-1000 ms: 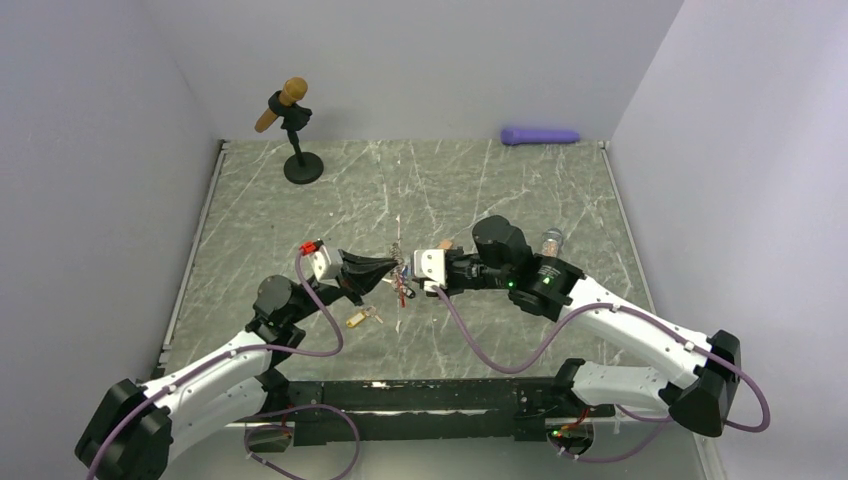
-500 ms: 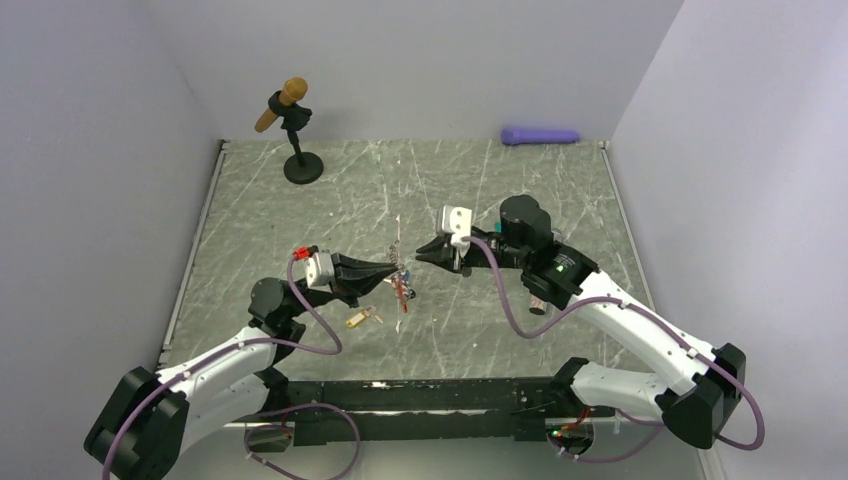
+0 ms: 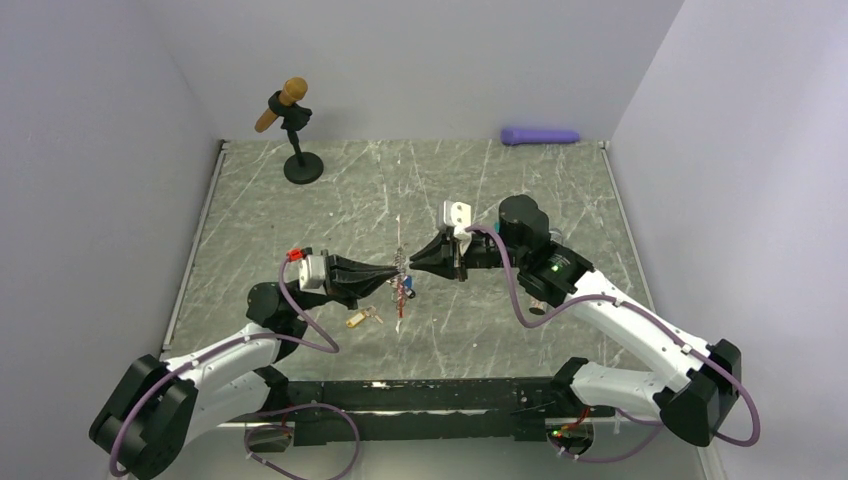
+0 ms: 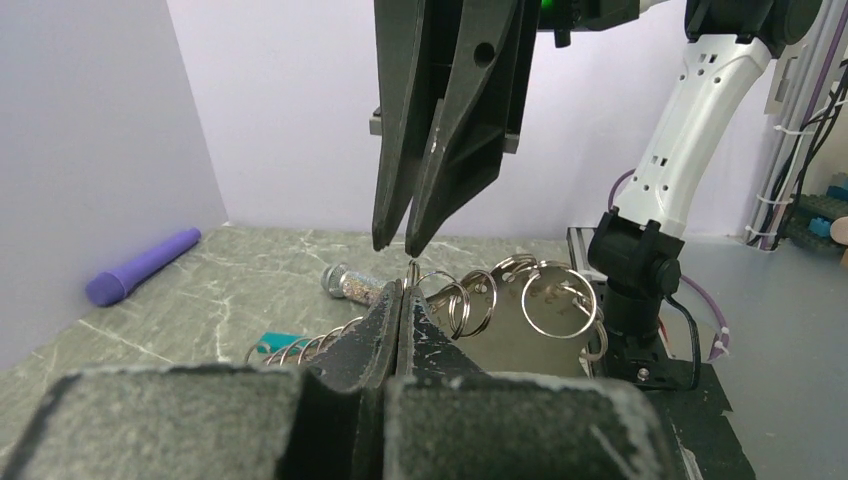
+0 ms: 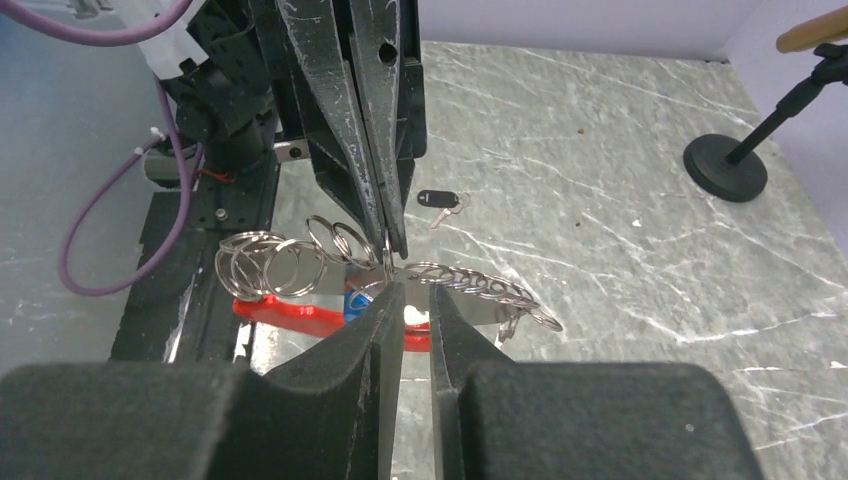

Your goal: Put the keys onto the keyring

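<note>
Both arms reached inward above the worktop [image 3: 520, 185], their tips nearly meeting. The left end effector [image 3: 388, 272] was clamped on the keyring [image 3: 400, 286], which hung just below the right end effector [image 3: 416, 262], whose jaws stood slightly apart. The right wrist view showed the red clip [image 5: 290, 311] and a black-tagged key [image 5: 438, 200] lying on the worktop.

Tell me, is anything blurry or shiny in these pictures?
Top external view: even, soft light, faint shadows, all sharp, though the keyring is tiny. Left wrist view: the left claw in front is blurred. Right wrist view: the right claw is blurred; the table has a sheen.
</note>
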